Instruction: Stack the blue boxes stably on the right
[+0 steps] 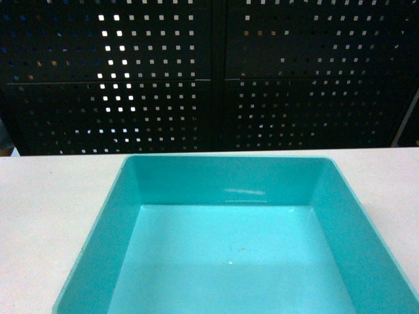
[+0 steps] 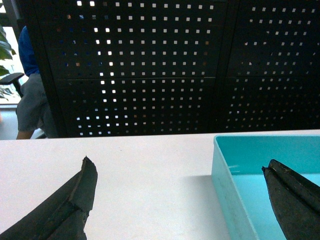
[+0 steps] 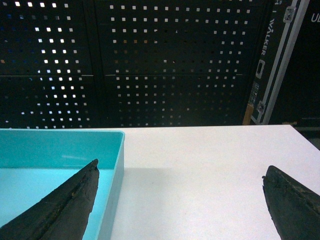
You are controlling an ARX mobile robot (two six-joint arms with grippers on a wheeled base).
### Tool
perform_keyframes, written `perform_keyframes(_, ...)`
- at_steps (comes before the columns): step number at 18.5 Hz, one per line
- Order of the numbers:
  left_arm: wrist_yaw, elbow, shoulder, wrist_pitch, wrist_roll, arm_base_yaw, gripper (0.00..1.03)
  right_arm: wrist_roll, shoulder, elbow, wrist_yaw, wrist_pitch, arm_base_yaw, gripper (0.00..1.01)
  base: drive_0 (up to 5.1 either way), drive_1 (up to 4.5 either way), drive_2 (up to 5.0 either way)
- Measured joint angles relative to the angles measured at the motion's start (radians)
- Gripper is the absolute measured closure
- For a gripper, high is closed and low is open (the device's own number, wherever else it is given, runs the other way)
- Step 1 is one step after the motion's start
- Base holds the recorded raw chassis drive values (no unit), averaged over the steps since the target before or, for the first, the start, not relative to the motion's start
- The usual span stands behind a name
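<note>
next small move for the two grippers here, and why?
Probably lower both and close on the turquoise tub: the left gripper is open and level above the table, the right gripper open and level above the table too, and neither holds anything.

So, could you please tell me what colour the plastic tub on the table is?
The tub is a light turquoise-blue, plain and unpatterned; the head view shows it best.

A white table [image 1: 46, 196] carries one turquoise-blue tub [image 1: 222, 180] sitting directly on its top.
</note>
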Motion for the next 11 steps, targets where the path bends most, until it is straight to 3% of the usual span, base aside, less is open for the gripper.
perform_keyframes(11, 0.0, 0.0, 0.0, 0.0, 0.0, 0.0, 0.05, 0.0, 0.0, 0.0, 0.0, 0.0, 0.0, 0.03, 0.0, 0.0, 0.0)
